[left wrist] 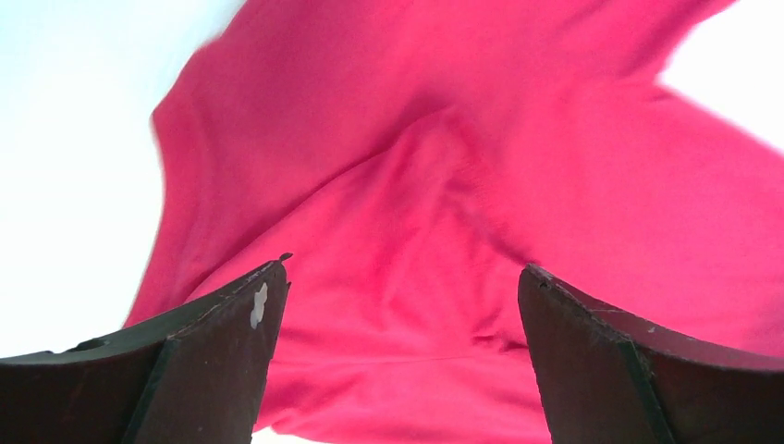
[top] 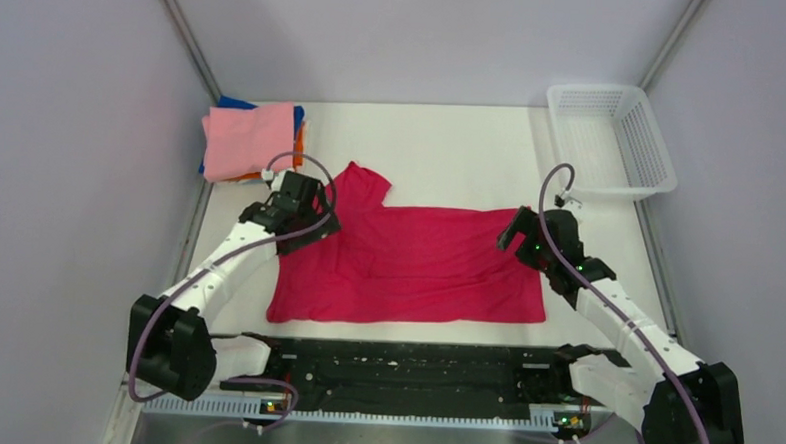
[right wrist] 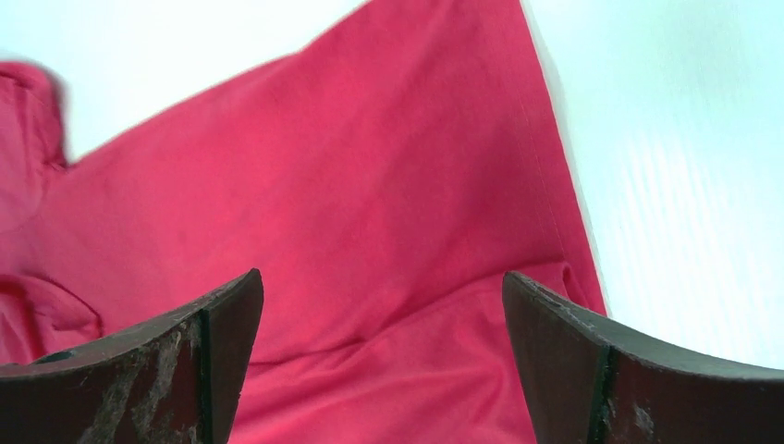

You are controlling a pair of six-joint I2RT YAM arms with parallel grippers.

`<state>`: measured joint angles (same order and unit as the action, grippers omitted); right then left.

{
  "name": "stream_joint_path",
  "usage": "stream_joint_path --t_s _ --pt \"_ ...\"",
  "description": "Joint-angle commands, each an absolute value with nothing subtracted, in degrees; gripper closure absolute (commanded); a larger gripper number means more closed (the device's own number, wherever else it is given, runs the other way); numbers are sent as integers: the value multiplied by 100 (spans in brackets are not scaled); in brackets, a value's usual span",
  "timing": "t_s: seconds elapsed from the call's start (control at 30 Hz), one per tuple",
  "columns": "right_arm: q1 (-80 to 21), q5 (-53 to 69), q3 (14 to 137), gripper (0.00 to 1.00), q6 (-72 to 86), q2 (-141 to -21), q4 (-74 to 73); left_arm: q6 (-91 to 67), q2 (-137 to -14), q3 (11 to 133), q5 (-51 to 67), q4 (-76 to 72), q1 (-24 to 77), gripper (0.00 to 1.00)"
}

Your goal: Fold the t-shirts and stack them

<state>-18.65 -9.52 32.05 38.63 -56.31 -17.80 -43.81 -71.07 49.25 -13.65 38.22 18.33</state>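
A crimson-red t-shirt lies partly folded on the white table, one sleeve sticking out toward the back. My left gripper hangs open over the shirt's left end near that sleeve; red cloth fills its wrist view between the spread jaws. My right gripper hangs open over the shirt's right edge; its view shows the red cloth and the hem beside bare table. A stack of folded tees, light pink on top with orange and blue edges showing, sits at the back left.
A white plastic mesh basket stands at the back right. Grey walls close in the table on the left, right and back. The black arm mount runs along the near edge.
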Motion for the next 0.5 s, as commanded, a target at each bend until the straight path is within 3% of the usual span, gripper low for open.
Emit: stream_joint_path --t_s 0.0,0.17,0.3,0.47 --pt "-1899 -1209 3434 1 3882 -5643 -873 -4006 -7275 5709 -1140 3164 1828 1" --pt "-1900 -1572 3688 1 3693 -6004 -417 -3953 -8536 7009 -1003 2810 1817 1" --pt "-1896 -1815 3949 1 3484 -6309 -512 -3656 -9893 8320 -1626 2751 1790 2" --pt "-1886 -1859 3943 1 3332 -6511 -586 -3398 -11870 10411 -2020 3253 1734 15"
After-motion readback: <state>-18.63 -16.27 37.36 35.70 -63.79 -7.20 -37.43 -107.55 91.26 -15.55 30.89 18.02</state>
